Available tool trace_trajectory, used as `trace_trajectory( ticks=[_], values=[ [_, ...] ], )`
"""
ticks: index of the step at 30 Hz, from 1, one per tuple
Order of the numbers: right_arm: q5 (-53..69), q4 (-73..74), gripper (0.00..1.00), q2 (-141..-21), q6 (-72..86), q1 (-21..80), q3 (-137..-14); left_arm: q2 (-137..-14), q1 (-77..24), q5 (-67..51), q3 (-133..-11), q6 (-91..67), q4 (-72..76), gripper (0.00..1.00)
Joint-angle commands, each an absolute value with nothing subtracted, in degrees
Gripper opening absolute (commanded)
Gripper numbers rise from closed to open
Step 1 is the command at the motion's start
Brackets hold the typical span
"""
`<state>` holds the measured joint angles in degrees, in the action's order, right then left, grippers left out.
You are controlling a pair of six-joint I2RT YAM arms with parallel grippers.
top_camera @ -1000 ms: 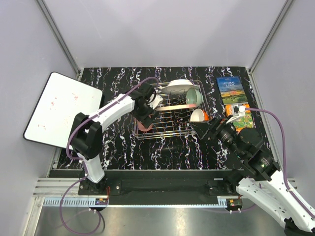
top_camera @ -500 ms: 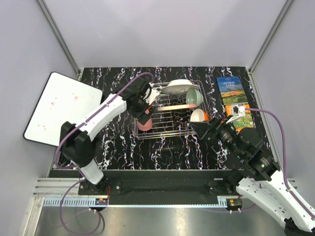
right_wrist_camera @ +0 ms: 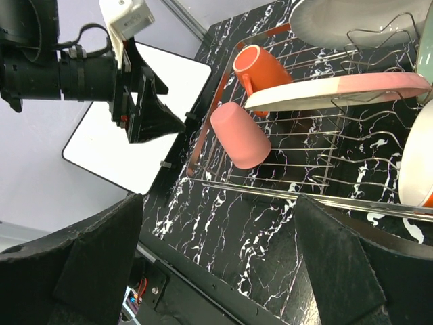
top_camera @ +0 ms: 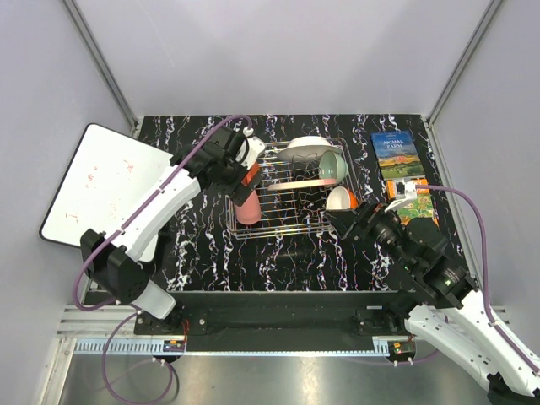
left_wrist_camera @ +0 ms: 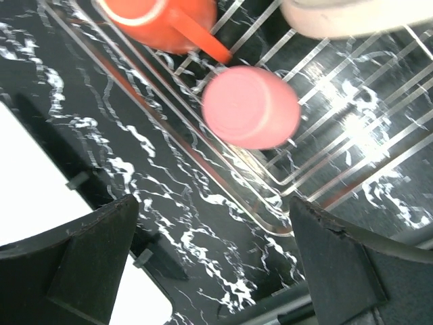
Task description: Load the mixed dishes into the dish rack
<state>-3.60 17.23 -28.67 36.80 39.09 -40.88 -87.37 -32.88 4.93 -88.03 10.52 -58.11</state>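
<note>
We have pulled our left gripper [left_wrist_camera: 213, 201], fingers apart and empty, back from the rack [top_camera: 287, 221] on the tabletop [top_camera: 278, 261]. The white board [top_camera: 101, 181] lies to its left. The pink cup [left_wrist_camera: 250, 107] leans in the rack just ahead of it, beside the mug [left_wrist_camera: 162, 20]. Our right gripper [right_wrist_camera: 220, 198] is spread apart too.

- A blue book [top_camera: 397, 153] lay flat on the table at about two o'clock from the dish rack [top_camera: 287, 221]; its cover carried white capitals that seemed to read "ANIMAL FARM", above a landscape picture.
- A smaller line under that title was too small to read.
- A second, colourful book [top_camera: 419, 208] lay at six o'clock from the blue one; print on it could not be made out.
- The white board [top_camera: 101, 181], at nine o'clock from the rack, bore faint red marks, none legible.
</note>
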Motion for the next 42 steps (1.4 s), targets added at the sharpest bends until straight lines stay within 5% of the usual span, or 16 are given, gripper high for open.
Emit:
trace_trajectory(
  ticks=[1,28,42],
  values=[
    [-4.0,16.5,1.00,-28.3,36.5,39.1,-40.1,-88.5,-32.6,10.9,-89.3,10.5,-51.8,0.99],
    [-4.8,15.8,0.99,-28.0,36.6,39.1,-37.8,-88.1,-32.2,15.5,-74.6,13.0,-36.1,0.99],
    [-4.0,15.0,1.00,-27.9,37.4,39.1,-36.7,-89.9,-31.9,19.4,-83.9,15.8,-32.0,0.99]
  ],
)
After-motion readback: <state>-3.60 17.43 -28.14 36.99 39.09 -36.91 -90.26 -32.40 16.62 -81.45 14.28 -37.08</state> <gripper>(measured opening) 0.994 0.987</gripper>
